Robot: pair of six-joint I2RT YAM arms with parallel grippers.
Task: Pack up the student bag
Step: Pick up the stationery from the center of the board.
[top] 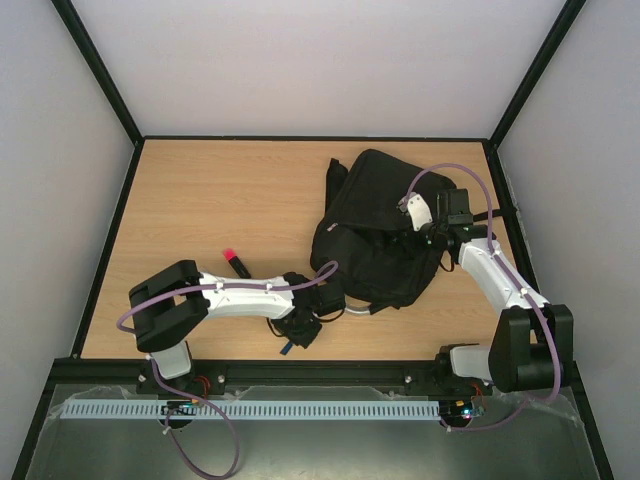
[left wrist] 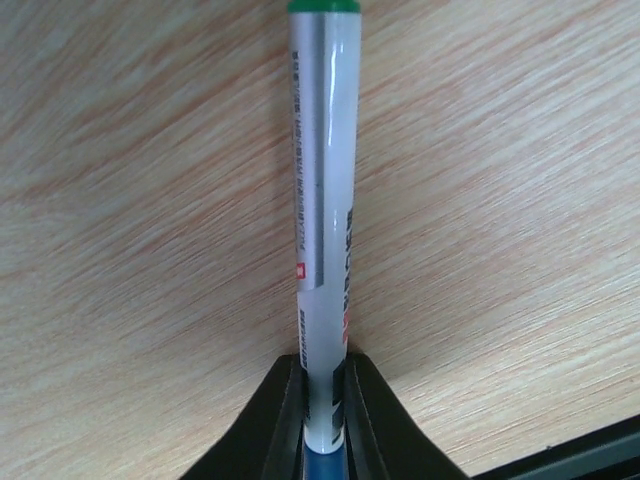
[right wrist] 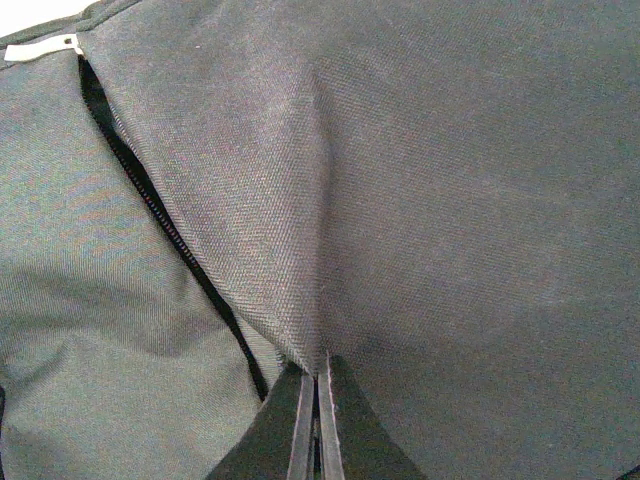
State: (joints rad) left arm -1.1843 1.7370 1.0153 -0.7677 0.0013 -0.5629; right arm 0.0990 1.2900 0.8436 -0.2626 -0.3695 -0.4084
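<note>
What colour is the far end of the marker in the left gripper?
Green, topping the white marker; clearest in the left wrist view.

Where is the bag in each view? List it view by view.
Top: bag right of centre on the table.
Left wrist: not in it.
Right wrist: fills the frame.
Shared landmark: right pincer, shut on bag fabric, shows in top and right wrist.
</note>
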